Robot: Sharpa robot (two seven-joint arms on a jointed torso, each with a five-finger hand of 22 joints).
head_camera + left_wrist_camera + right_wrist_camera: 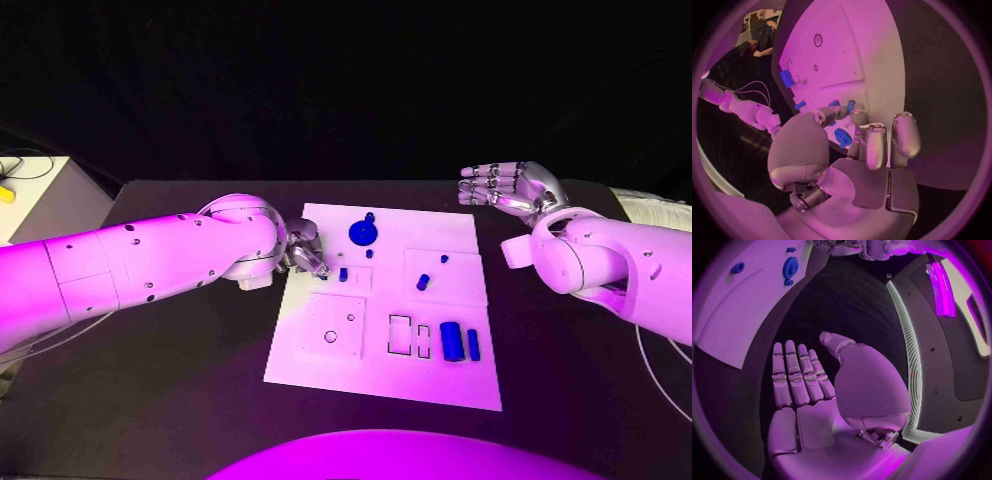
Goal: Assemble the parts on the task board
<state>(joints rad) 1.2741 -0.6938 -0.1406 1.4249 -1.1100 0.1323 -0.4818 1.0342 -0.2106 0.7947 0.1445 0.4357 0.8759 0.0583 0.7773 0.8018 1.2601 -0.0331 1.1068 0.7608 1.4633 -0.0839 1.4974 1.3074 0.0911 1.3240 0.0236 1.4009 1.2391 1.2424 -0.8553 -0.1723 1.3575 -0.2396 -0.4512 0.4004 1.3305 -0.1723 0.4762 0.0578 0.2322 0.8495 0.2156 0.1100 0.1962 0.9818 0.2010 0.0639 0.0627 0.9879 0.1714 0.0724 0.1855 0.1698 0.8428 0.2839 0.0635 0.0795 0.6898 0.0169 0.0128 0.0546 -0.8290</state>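
Left hand [303, 250] at task board [325, 355] edge, fingers pinching small blue peg [850, 106]. Likely light, rigid, slippery; best pinched mid-shaft. Right hand [508, 187] spread, empty.

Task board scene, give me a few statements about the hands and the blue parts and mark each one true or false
1. The right hand holds a blue part. False: it is open, off the board, holding nothing.
2. The left hand is at the task board's left edge. True.
3. A round blue gear sits near the board's far edge. True.
4. The two long blue parts lie on the black table beside the board. False: they lie on the board, side by side.
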